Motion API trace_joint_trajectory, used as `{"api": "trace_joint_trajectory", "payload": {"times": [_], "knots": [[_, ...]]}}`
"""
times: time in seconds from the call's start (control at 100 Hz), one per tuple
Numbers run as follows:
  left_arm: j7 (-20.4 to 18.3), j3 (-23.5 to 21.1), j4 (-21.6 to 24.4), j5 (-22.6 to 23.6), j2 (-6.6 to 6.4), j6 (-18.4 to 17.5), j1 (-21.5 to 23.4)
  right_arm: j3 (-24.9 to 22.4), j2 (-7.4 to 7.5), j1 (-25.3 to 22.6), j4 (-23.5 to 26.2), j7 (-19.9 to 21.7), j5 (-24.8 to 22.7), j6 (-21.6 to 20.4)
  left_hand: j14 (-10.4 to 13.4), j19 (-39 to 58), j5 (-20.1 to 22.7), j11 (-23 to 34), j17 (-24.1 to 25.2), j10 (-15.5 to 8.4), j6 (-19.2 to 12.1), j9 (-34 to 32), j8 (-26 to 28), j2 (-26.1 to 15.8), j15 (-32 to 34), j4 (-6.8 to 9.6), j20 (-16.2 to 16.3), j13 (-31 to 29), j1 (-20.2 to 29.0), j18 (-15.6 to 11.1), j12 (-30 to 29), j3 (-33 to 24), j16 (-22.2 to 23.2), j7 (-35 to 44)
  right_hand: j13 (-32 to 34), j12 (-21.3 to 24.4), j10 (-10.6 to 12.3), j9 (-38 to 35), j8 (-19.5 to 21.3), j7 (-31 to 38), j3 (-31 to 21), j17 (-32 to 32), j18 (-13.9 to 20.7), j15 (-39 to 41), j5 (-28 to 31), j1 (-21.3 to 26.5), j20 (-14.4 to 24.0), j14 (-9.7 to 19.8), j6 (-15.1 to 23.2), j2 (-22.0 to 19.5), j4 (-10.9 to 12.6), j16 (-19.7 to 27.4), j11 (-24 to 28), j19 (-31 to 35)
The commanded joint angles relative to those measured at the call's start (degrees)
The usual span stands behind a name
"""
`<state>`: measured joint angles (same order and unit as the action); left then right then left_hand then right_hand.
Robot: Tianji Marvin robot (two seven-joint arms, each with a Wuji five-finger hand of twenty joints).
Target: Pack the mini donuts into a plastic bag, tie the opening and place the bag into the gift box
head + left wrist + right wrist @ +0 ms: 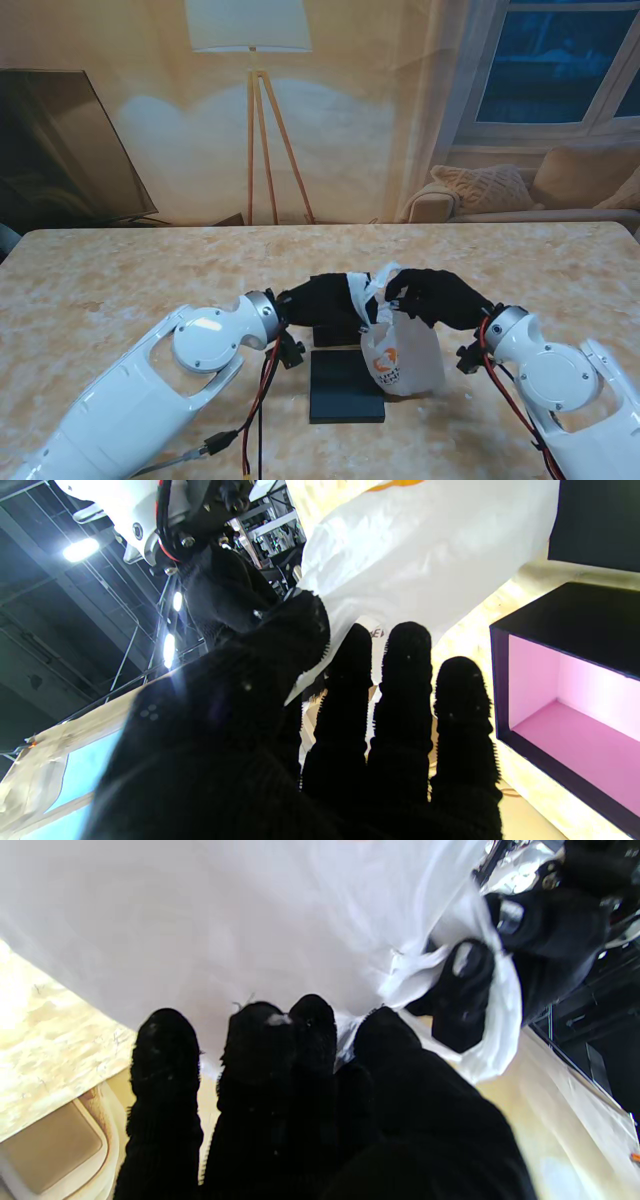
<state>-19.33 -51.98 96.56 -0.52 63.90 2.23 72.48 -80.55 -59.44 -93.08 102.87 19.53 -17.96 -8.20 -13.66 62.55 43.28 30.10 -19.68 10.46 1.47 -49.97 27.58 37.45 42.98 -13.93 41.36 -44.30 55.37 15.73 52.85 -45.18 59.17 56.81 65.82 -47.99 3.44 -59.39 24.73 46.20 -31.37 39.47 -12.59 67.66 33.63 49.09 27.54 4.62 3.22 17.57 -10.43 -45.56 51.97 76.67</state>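
Note:
A white plastic bag (405,358) with an orange logo stands upright at the table's middle, bulging; its contents are hidden. My left hand (325,298) in a black glove is part open, reaching from the left through a loop of the bag's top, thumb apart from the fingers. My right hand (440,297) grips the same top from the right, fingertips (310,1020) pressed into the bag (200,915). In the right wrist view a left-hand finger (465,985) sits wrapped in a loop of film. The black gift box (575,615) with a pink inside lies open beside the bag.
A flat black lid (345,385) lies on the marble-look table (120,290), nearer to me than the bag. Red and black cables (262,400) hang under my left forearm. A floor lamp and a sofa stand beyond the table's far edge.

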Motion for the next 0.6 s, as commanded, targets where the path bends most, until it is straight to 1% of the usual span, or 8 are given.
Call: {"api": "trace_joint_trajectory", "payload": {"times": [0.0,0.18,0.4,0.48,0.51,0.53,0.54,0.59], "knots": [[-1.3,-0.3,0.3,-0.7,-0.37,-0.5,0.2,0.7,-0.94,-0.1,0.0,0.2,-0.1,0.6,1.0,0.7,0.1,-1.0,-0.5,-1.0,-0.3,-1.2,0.4,1.6,-0.4,-1.12,1.0,-1.1,-0.1,0.1,0.3,-1.4,0.2,0.6,2.6,0.4,0.6,-3.0,-2.3,-2.0,-2.3,1.8,0.8,0.3,-1.0,0.3,0.1,0.2,-1.1,-0.5,-0.1,1.4,0.6,2.2],[-3.5,-0.7,0.4,-1.7,-0.93,-1.4,0.4,2.2,-1.28,1.3,-1.0,-0.5,1.5,2.1,1.0,0.4,0.3,-1.8,-0.9,-1.0,-0.1,-1.8,0.6,1.9,-1.1,-1.12,0.8,-1.6,0.0,0.2,0.0,-1.6,0.1,0.5,5.5,3.9,0.5,-5.8,-4.3,-8.4,-2.9,4.3,1.2,-2.0,-2.1,-1.0,-1.7,0.0,-2.1,-2.6,1.0,3.5,-0.7,3.0],[-5.7,-0.7,0.0,-3.0,-1.37,-2.1,0.0,4.3,-1.74,3.1,-2.1,-2.1,1.8,3.3,1.0,0.0,0.4,-2.3,-1.3,-1.0,0.0,-2.4,0.7,2.0,-1.6,-1.15,0.5,-1.9,0.1,0.4,-0.1,-1.9,0.2,0.4,8.1,7.1,1.7,-7.9,-3.2,-12.7,3.0,7.1,2.9,-3.3,-4.6,-2.2,-4.3,1.1,2.6,-4.2,2.2,5.1,-0.4,3.9],[-6.1,-0.7,-0.1,-3.4,-1.43,-2.2,-0.1,4.7,-1.63,3.7,-2.6,-1.5,2.1,3.0,1.1,-0.1,0.2,-2.6,-1.3,-1.2,-0.3,-2.3,0.8,1.8,-1.9,-1.19,0.4,-1.8,0.0,0.5,-0.1,-1.8,0.2,0.4,7.8,7.3,2.8,-7.6,-2.8,-14.2,3.2,7.2,3.1,-3.2,-5.5,-3.8,-4.7,1.4,4.9,-3.9,3.3,5.0,-0.1,4.0],[-6.5,-0.7,-0.2,-3.6,-1.48,-2.2,-0.2,4.8,-1.55,3.9,-2.7,-1.0,2.4,3.0,1.1,-0.5,0.1,-2.9,-1.3,-1.3,-0.4,-2.3,1.1,1.6,-2.3,-1.18,0.1,-1.8,0.2,0.2,0.0,-1.6,0.3,0.5,7.8,7.3,2.4,-7.4,-2.6,-14.5,3.0,7.2,3.3,-3.1,-5.7,-4.4,-4.8,1.7,5.4,-3.6,3.6,4.9,0.0,4.0],[-6.7,-0.7,-0.2,-3.9,-1.51,-2.3,-0.3,4.8,-1.48,4.0,-2.8,-0.6,2.6,3.0,1.1,-0.6,0.0,-3.0,-1.2,-1.4,-0.5,-2.2,1.2,1.5,-2.4,-1.17,0.1,-1.7,0.2,0.2,0.1,-1.5,0.3,0.4,7.8,7.3,2.5,-7.4,-2.2,-15.1,2.2,7.2,3.3,-3.2,-5.7,-5.0,-4.9,1.7,5.5,-3.5,4.3,4.8,0.0,4.1],[-6.9,-0.7,-0.2,-4.0,-1.53,-2.3,-0.3,4.8,-1.44,4.1,-2.9,-0.4,2.7,3.0,1.1,-0.6,0.0,-3.0,-1.2,-1.4,-0.5,-2.2,1.2,1.5,-2.4,-1.17,0.1,-1.7,0.2,0.2,0.1,-1.5,0.3,0.4,7.9,7.3,2.7,-7.4,-1.2,-16.4,0.9,7.2,3.4,-3.2,-5.9,-6.4,-5.1,1.8,5.8,-3.4,5.3,4.7,0.0,4.1],[-7.4,-0.8,-0.3,-4.6,-1.59,-2.1,-0.4,4.9,-1.26,4.3,-3.1,0.7,3.5,2.9,1.1,-1.2,-0.8,-3.6,-0.5,-1.9,-0.7,-1.5,2.2,0.4,-3.0,-0.87,-0.1,-1.0,0.8,0.1,0.8,-0.2,0.4,0.3,8.1,7.1,3.4,-7.6,-0.1,-17.3,-0.4,7.5,3.6,-2.9,-6.5,-7.8,-5.2,2.4,6.4,-2.6,6.0,4.5,0.4,4.3]]}}
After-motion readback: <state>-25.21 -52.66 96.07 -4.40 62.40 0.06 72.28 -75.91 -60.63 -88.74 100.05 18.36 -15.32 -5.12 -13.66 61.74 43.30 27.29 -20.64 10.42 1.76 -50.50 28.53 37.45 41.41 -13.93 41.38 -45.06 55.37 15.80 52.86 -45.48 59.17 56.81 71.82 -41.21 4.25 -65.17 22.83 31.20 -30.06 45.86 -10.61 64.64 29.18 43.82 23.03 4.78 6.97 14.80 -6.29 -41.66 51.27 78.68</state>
